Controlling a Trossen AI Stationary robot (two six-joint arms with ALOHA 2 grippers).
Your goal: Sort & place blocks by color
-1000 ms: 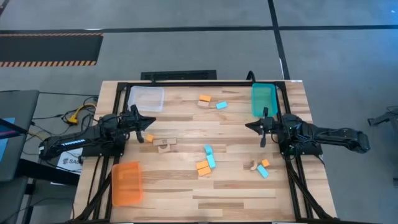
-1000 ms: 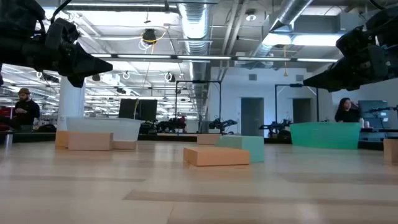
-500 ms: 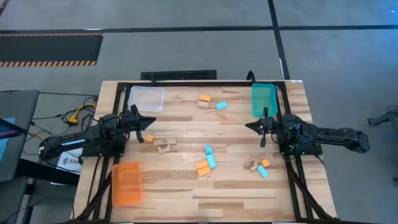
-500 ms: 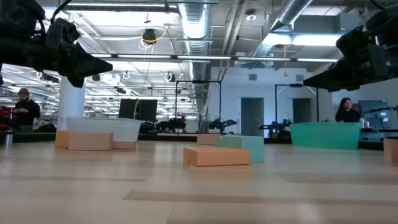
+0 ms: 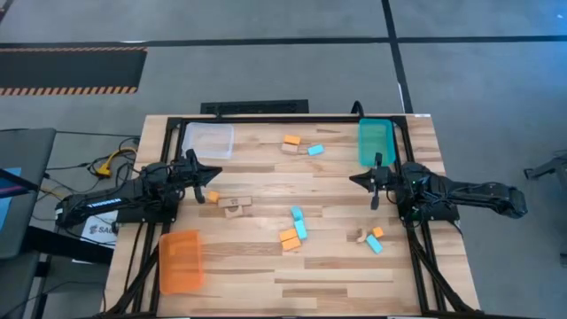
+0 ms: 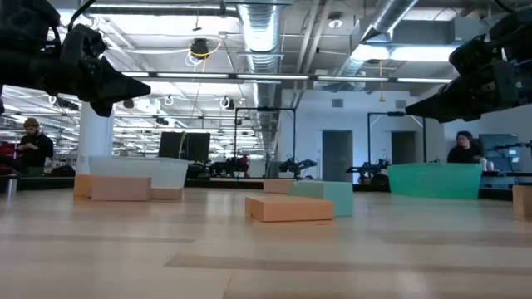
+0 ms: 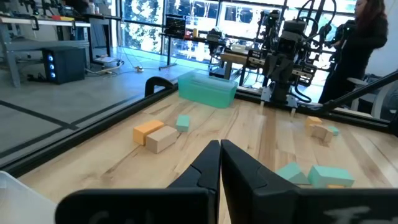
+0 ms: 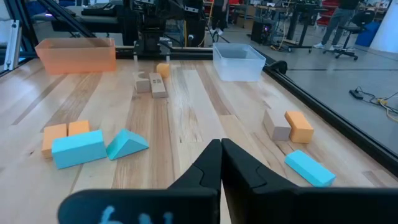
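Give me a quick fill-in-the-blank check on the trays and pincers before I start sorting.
1. The tray nearest the right pincer is coloured ____.
2. The clear tray holds ____ blocks.
3. Both pincers, left pincer included, are ____, with nothing held.
4. The orange tray sits on the ____ arm's side of the table.

Missing words: teal; no; shut; left

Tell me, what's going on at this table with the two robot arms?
Nothing is being handled right now. The left gripper and right gripper both hang shut and empty above the wooden table. Small orange, light blue and tan blocks lie scattered on it. The orange tray, teal tray and clear tray appear empty, so sorting has not yet begun.
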